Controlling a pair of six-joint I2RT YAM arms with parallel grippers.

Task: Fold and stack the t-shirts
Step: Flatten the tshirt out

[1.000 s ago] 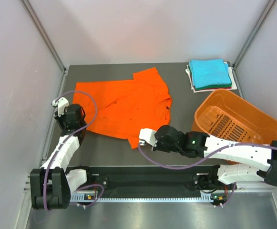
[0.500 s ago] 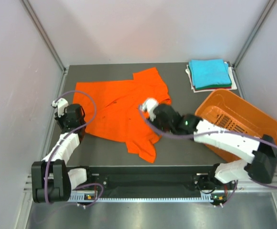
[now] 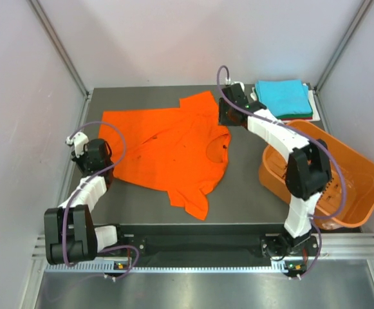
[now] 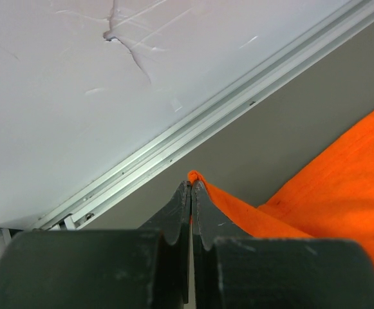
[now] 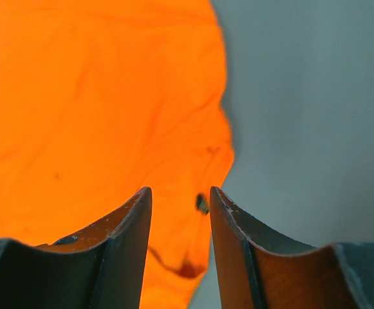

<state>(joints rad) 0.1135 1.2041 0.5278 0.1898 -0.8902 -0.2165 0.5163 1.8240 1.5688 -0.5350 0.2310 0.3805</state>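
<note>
The bright orange t-shirt (image 3: pixel 167 151) lies spread flat on the left and middle of the table. My left gripper (image 3: pixel 106 161) is at its left edge, shut on a small fold of that orange cloth (image 4: pixel 203 183); its tips (image 4: pixel 191 187) point toward the left wall rail. My right gripper (image 3: pixel 224 117) hovers over the shirt's back right part near the collar, open, with nothing between the jaws (image 5: pixel 180 193); orange cloth (image 5: pixel 96 116) and a small neck label show below. A turquoise folded t-shirt (image 3: pixel 282 98) tops the stack at the back right, with white and dark edges beneath.
A rigid orange slotted basket (image 3: pixel 341 161) sits at the right, and the right arm's forearm crosses its near left side. Grey walls with metal rails (image 4: pixel 193 138) close in the left, back and right sides of the table (image 3: pixel 244 180).
The right arm swung from the shirt's near edge to the back right and its gripper opened. The shirt's near flap now lies farther forward. The left gripper barely moved.
</note>
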